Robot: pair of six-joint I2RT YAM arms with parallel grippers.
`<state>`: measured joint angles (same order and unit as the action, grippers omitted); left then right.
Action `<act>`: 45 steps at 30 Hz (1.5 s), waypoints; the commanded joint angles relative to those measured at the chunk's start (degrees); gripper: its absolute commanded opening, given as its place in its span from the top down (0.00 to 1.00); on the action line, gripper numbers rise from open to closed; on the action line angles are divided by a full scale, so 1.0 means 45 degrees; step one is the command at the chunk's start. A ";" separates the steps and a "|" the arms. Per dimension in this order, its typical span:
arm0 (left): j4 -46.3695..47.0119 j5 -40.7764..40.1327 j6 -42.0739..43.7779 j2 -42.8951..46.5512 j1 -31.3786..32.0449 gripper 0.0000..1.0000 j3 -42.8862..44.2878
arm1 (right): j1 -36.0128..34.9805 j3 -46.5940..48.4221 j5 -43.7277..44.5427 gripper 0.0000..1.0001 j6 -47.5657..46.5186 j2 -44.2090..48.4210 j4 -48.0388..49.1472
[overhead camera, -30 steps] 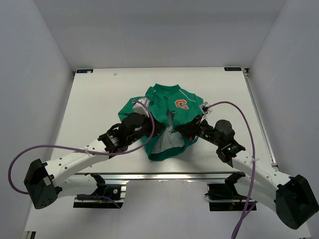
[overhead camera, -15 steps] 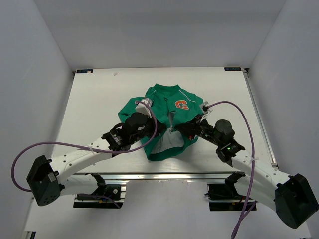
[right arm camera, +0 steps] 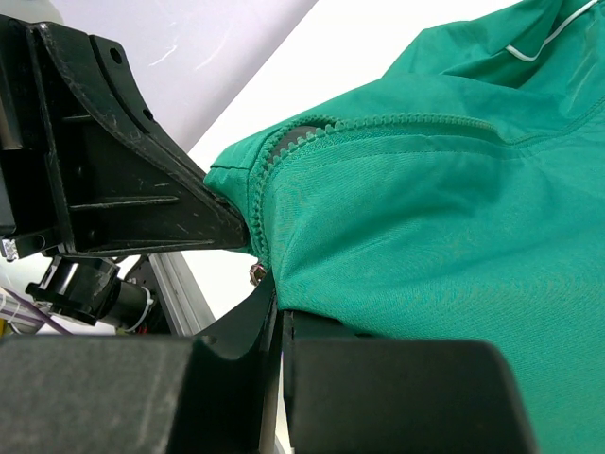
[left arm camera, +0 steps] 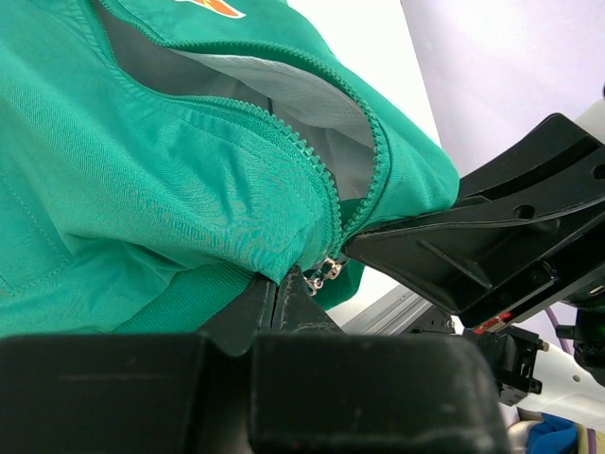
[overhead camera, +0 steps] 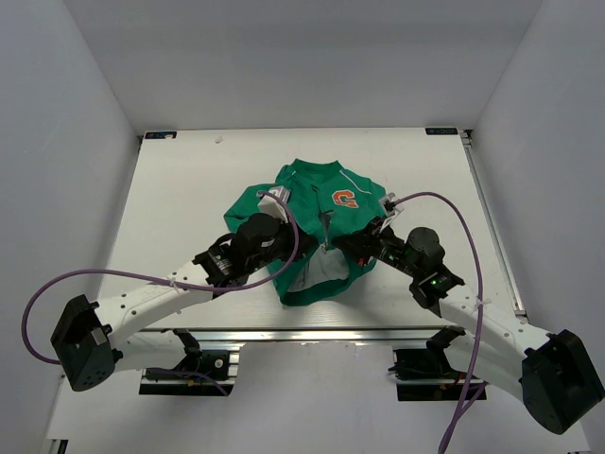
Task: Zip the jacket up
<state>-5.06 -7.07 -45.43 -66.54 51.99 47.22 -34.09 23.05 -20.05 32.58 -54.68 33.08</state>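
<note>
white tabletop [overhead camera: 180, 170] — rumpled green twill jacket [overhead camera: 307, 189], toothed zipper [left arm camera: 326, 189] agape — both jaws clenched on its hem

Jacket [left arm camera: 142, 189]: cut off at the left wrist view's top and left edges.
G patch [left arm camera: 210, 8]: only its lower sliver shows.
Zipper slider [right arm camera: 256, 274]: half hidden behind right gripper [right arm camera: 279, 305].
</note>
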 commanded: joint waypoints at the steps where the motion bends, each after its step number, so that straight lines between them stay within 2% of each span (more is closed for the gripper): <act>1: 0.0402 0.0243 -0.0080 0.0061 0.0068 1.00 0.0307 | 0.0016 0.0445 0.0101 1.00 -0.0208 0.0236 0.0481; 14: -0.0008 -0.0264 -0.0197 0.0237 0.0068 1.00 0.0327 | 0.0016 0.0464 0.0433 1.00 -0.0560 0.0431 -0.0183; 45: 0.0109 0.0165 -0.0315 0.0002 0.0068 1.00 0.0209 | 0.0016 0.0562 0.0296 1.00 0.0221 -0.0038 0.0890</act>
<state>-5.56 -6.98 -46.59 -67.35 51.99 47.22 -34.09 23.14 -19.44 32.86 -55.24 32.10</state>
